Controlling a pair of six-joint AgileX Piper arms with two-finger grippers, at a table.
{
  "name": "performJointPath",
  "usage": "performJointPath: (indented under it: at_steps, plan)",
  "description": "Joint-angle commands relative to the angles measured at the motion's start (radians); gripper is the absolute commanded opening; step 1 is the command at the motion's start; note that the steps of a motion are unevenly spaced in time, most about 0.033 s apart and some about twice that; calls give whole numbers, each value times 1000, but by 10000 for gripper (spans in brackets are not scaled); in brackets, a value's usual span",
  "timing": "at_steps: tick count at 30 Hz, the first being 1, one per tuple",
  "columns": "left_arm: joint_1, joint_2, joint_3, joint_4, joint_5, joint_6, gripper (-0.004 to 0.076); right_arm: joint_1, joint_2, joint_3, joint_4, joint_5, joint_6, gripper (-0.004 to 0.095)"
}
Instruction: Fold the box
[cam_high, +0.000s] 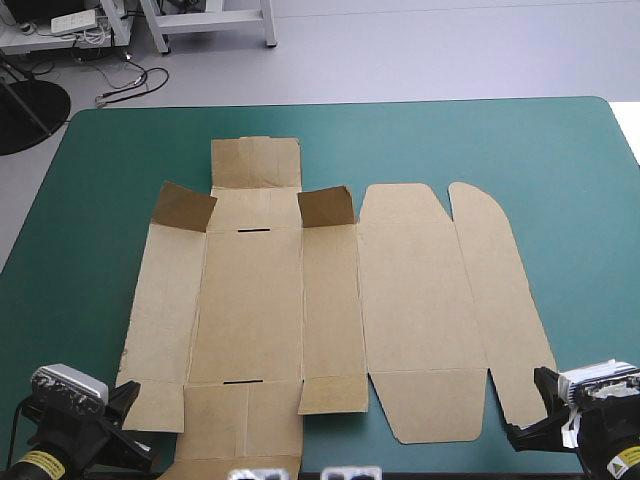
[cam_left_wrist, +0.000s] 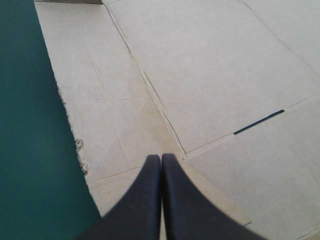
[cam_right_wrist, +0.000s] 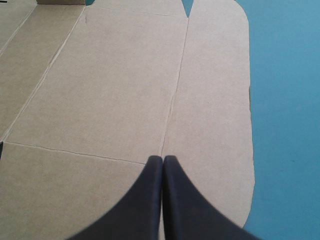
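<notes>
Nearest you, at 7 and 5 o'clock on the worktop (cam_high: 560, 160), the left jaws and right jaws are both clenched on nothing, one over each near corner of the box (cam_high: 330, 310). The box lies flat at the worktop's middle, with only two small flaps (cam_high: 183, 207) at 11 and 12 o'clock tilted up. Watch for sliding: clenched tips can't get under a flat sheet, so a push would likely shove the whole box toward 12. The ragged edge (cam_left_wrist: 80, 155) at 9 o'clock looks weak and may tear if you grip it there.
</notes>
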Motion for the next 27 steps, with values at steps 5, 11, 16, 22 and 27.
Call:
performJointPath:
  at_steps: [5, 11, 16, 22, 27]
  plan:
    - [-3, 16, -27, -17, -60, -6, -10, -1, 15, -30, 15, -65, -4, -15]
    - [-3, 16, -32, -5, -57, -4, -10, -1, 15, -30, 15, -65, -4, -15]
    - [-3, 70, -145, 29, -15, -4, -10, -1, 15, -30, 15, -65, -4, -15]
    - [-3, 311, -472, 36, 101, -6, -10, -1, 15, -30, 14, -69, -4, -15]
    - [-3, 512, -688, 34, 180, -21, -10, -1, 15, -30, 12, -69, -4, -15]
